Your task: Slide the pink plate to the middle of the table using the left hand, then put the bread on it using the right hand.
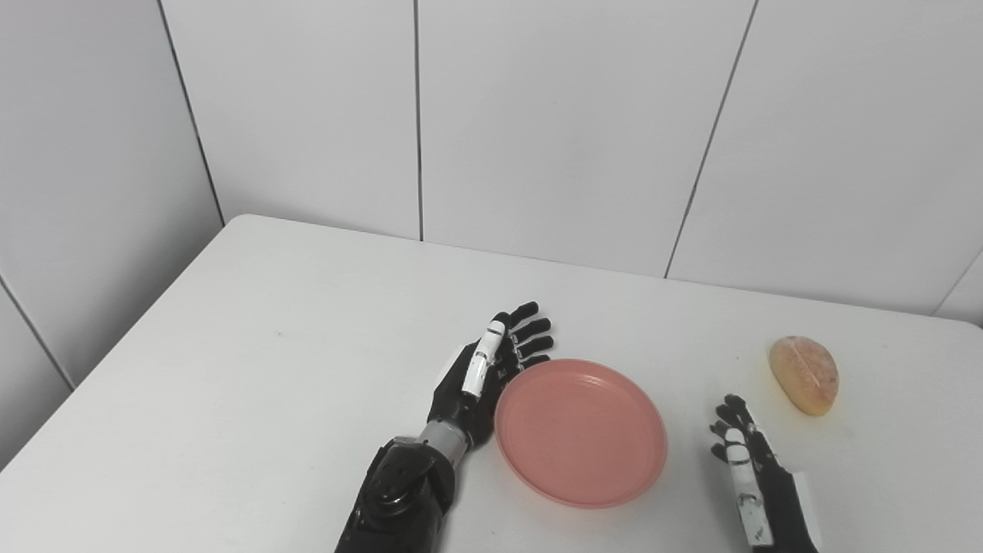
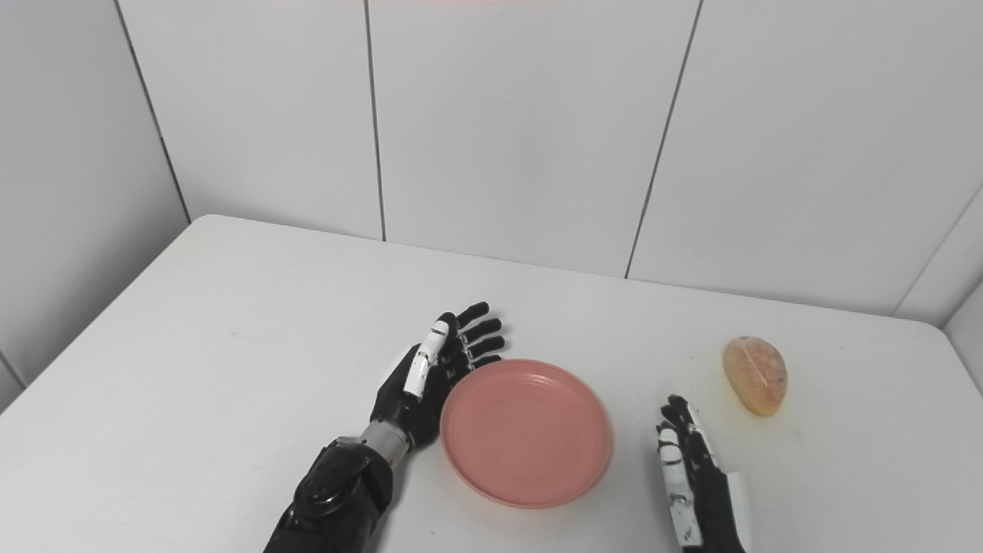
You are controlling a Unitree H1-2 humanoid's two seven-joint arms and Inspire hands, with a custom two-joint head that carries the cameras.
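Currently pink plate (image 1: 581,432) empty on counter (image 1: 253,369); left hand (image 1: 491,369) open, flat beside its rim; right hand (image 1: 749,461) open, holding nothing; bread (image 1: 804,374) apart.

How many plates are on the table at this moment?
1. The pink plate lies near the table's front middle, just right of the open left hand. It is empty; the bread lies apart, farther right. Nothing looks hidden.

right hand (image 1: 751,468) wrist cut by bottom edge, left hand (image 1: 491,369) palm side faces away, contact with pink plate (image 1: 580,432) unclear
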